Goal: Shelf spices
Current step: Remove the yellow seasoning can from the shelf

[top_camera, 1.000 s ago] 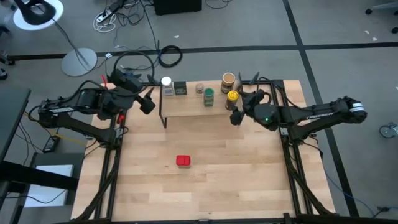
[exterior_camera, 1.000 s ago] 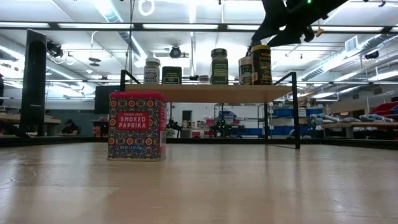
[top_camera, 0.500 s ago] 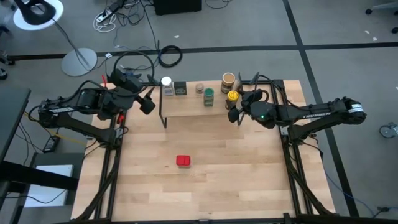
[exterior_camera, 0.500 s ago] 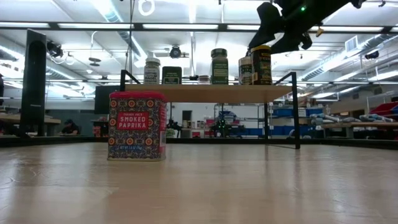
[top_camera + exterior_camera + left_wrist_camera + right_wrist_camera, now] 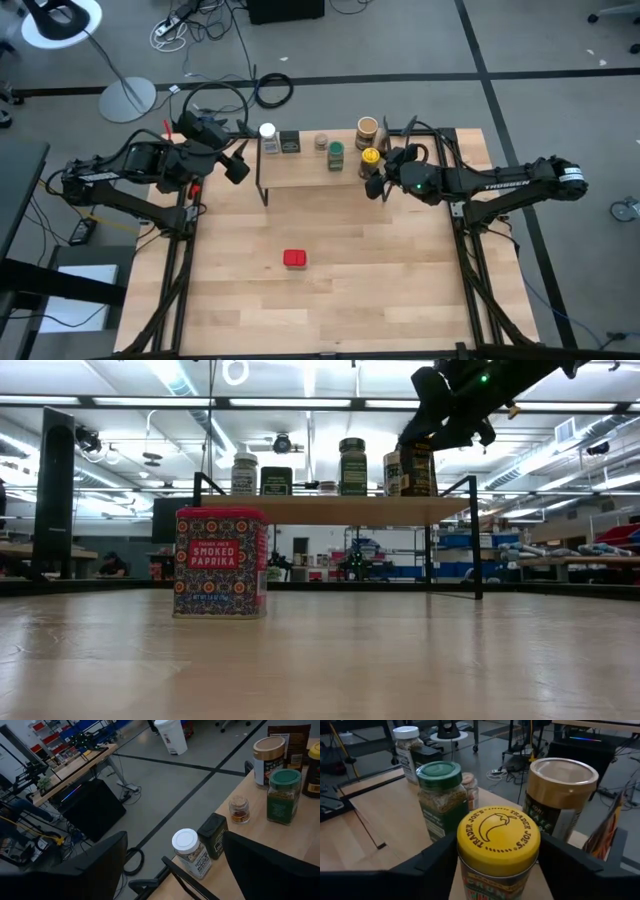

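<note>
The yellow-lidded jar (image 5: 498, 845) stands at the right end of the shelf (image 5: 310, 172), which sits at the far side of the tabletop (image 5: 330, 300). The right gripper (image 5: 376, 172) is at this jar, one dark finger on each side of it; in the right wrist view the fingers (image 5: 437, 865) sit close beside the jar's body, but contact cannot be confirmed. Just behind the jar stands the taller brown canister (image 5: 560, 800) with a tan lid, and to its left the green jar (image 5: 441, 797). Behind the green jar peeks the small tan-capped jar (image 5: 239, 808). Farther left along the shelf stand the dark tin (image 5: 213, 835) and, at the left end, the white-lidded jar (image 5: 190, 852), the two just beside each other. The red tin (image 5: 220, 563), labelled smoked paprika, stands upright by itself on the tabletop, well apart from the shelf and nearer the front. The left gripper (image 5: 237, 165) hovers just beyond the shelf's left end, its fingers (image 5: 265, 865) spread wide and holding nothing.
</note>
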`<move>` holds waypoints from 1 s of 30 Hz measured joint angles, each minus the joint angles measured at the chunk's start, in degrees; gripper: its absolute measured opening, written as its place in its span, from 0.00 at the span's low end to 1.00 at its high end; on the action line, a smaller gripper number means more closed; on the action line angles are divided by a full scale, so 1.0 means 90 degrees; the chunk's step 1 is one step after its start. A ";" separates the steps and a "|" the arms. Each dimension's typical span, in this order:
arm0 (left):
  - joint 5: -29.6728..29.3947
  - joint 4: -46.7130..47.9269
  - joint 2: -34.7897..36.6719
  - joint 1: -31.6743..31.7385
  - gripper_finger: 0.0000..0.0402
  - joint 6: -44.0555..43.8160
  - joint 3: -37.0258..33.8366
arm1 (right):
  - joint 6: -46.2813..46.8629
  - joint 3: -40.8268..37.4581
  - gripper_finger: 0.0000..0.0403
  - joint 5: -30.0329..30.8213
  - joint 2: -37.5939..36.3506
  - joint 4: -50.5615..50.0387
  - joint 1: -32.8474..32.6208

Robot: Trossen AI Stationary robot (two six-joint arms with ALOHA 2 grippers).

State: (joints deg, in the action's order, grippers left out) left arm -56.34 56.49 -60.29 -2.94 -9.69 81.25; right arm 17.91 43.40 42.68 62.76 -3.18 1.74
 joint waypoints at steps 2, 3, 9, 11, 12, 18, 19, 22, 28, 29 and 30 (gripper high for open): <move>0.0000 -0.0001 0.0000 0.0000 0.82 0.0000 0.0000 | -0.0005 0.0000 0.56 -0.0046 0.0000 0.0003 0.0000; 0.0000 0.0001 0.0000 0.0000 0.82 0.0000 0.0000 | -0.0015 0.0000 0.54 -0.0052 0.0000 0.0010 -0.0002; 0.0000 -0.0001 0.0000 0.0000 0.82 0.0000 0.0000 | -0.0136 0.0000 0.54 -0.0062 0.0000 0.0090 -0.0019; 0.0000 0.0002 0.0000 0.0000 0.82 0.0000 0.0000 | -0.0149 0.0000 0.53 -0.0079 -0.0005 0.0090 -0.0022; 0.0000 -0.0001 0.0000 0.0000 0.82 0.0000 0.0000 | -0.0161 0.0000 0.52 -0.0117 -0.0022 0.0102 -0.0031; 0.0000 0.0003 0.0000 0.0001 0.82 0.0000 0.0000 | -0.0439 0.0000 0.41 -0.0342 -0.0136 0.0611 -0.0375; 0.0000 0.0004 -0.0001 0.0000 0.82 0.0000 0.0000 | -0.0514 0.0000 0.38 -0.0334 -0.0169 0.0667 -0.0453; 0.0000 0.0011 0.0000 0.0000 0.82 0.0000 0.0000 | -0.0670 0.0000 0.27 -0.0210 -0.0289 0.0744 -0.0672; 0.0000 0.0024 -0.0002 0.0000 0.82 0.0000 0.0000 | -0.0682 0.0000 0.22 -0.0207 -0.0370 0.0682 -0.1094; 0.0002 0.0031 -0.0002 0.0000 0.82 0.0000 0.0000 | -0.0683 0.0000 0.24 -0.0206 -0.0376 0.0715 -0.1133; 0.0001 0.0035 -0.0002 0.0000 0.82 0.0000 0.0000 | -0.0686 0.0000 0.27 -0.0198 -0.0381 0.0727 -0.1160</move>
State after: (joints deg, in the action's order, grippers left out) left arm -56.32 56.81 -60.31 -2.94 -9.69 81.25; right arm 11.74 43.40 40.91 59.33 3.36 -8.70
